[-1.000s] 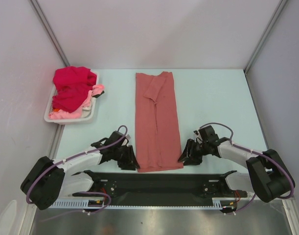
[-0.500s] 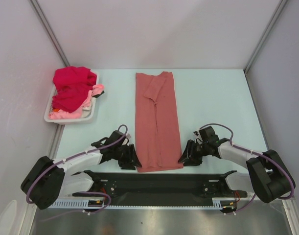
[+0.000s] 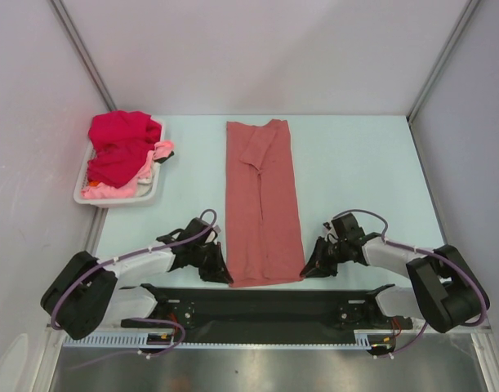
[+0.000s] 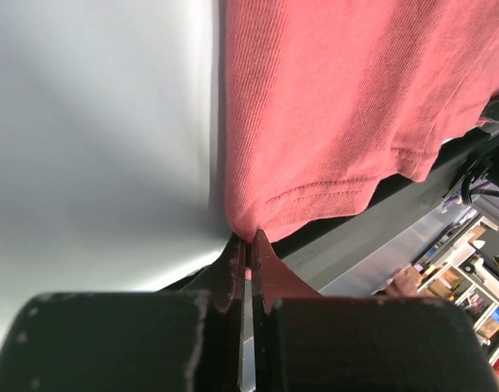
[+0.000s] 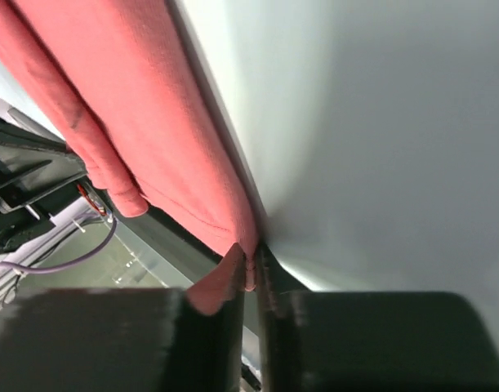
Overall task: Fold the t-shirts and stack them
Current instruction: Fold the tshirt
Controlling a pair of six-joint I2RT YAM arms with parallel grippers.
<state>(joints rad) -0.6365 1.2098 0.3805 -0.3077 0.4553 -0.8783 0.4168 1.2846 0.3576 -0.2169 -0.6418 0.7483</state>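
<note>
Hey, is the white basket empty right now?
No, the basket holds a crumpled crimson shirt and a pink one.

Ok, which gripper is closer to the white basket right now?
Left. The left gripper holds the near left corner of the salmon-red t-shirt, on the same side as the white basket; the right gripper holds the near right corner, across the shirt.

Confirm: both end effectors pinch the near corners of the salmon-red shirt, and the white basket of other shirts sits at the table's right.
Wrong side: the top external view shows the white basket at the left of the table. The rest stands: the left end effector and right end effector pinch the near corners of the salmon-red shirt.
</note>
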